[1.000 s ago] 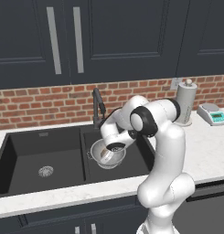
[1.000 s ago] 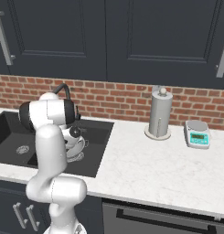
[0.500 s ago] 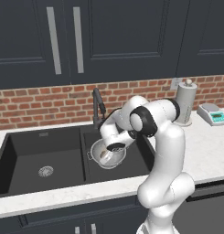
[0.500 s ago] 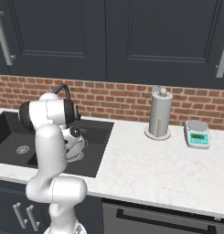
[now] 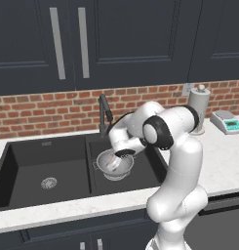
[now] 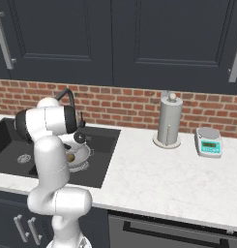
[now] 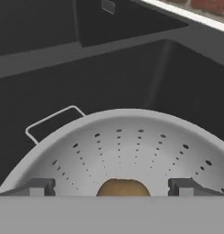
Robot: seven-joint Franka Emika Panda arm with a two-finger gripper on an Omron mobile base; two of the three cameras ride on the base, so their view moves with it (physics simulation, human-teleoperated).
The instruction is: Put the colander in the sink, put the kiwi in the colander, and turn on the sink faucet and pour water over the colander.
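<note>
The silvery colander (image 5: 111, 167) stands in the right basin of the black sink (image 5: 38, 149). In the hand view the brown kiwi (image 7: 123, 188) lies at the bottom of the colander (image 7: 131, 141), loose between my two fingertips (image 7: 40, 186). My gripper (image 7: 112, 187) is open, its jaws wide on either side of the fruit and not touching it. It reaches down into the bowl. The dark sink faucet (image 5: 105, 113) rises behind the basin. From the right base view I see the colander (image 6: 81, 156), the kiwi (image 6: 70, 158) and the sink faucet (image 6: 66, 94).
A white paper-towel holder (image 5: 199, 110) and a small kitchen scale (image 5: 227, 122) stand on the marble counter to the right. The left basin has a round silver drain (image 5: 49, 183). A brick wall and dark cabinets close off the back.
The jaws have spread wider apart inside the colander, leaving the kiwi loose in the bowl. The arm has hardly moved.
</note>
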